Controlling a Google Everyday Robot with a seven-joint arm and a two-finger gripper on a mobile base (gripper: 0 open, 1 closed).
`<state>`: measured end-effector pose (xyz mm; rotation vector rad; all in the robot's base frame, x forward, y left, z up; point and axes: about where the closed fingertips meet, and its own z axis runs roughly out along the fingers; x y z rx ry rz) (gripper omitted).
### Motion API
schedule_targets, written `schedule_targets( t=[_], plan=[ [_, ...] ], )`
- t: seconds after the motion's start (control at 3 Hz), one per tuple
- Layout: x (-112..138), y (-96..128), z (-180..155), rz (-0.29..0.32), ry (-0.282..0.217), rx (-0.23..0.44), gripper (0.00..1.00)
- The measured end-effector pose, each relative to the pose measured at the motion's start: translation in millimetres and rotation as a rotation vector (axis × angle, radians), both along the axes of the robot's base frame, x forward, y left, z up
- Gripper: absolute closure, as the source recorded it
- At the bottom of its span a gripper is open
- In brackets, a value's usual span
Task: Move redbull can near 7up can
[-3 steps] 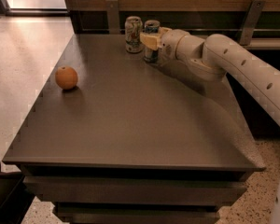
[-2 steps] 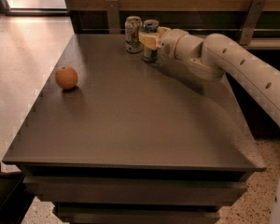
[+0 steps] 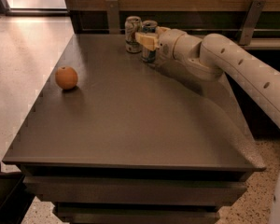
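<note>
The redbull can (image 3: pixel 149 56), slim and blue-and-silver, stands upright at the far edge of the dark table (image 3: pixel 130 125). The 7up can (image 3: pixel 132 33), white with green and red markings, stands just to its left and a little farther back, close beside it. My gripper (image 3: pixel 146 42) reaches in from the right and is around the redbull can at mid-height, its yellowish part crossing the can's front. The white arm (image 3: pixel 233 69) stretches back to the right edge of the view.
An orange (image 3: pixel 66 77) lies on the left side of the table. A wooden wall with metal brackets (image 3: pixel 249 15) runs behind the table's far edge. Speckled floor lies to the left and the lower right.
</note>
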<state>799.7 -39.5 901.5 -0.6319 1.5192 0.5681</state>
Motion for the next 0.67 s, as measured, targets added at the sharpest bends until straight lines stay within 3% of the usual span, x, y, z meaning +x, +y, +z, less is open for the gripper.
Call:
schedule_targets(
  t=[0.33,0.67],
  plan=[
    [-0.1,2.8,0.1,0.004,0.000,0.001,0.00],
    [-0.1,2.9,0.1,0.004,0.000,0.001,0.00]
  ],
)
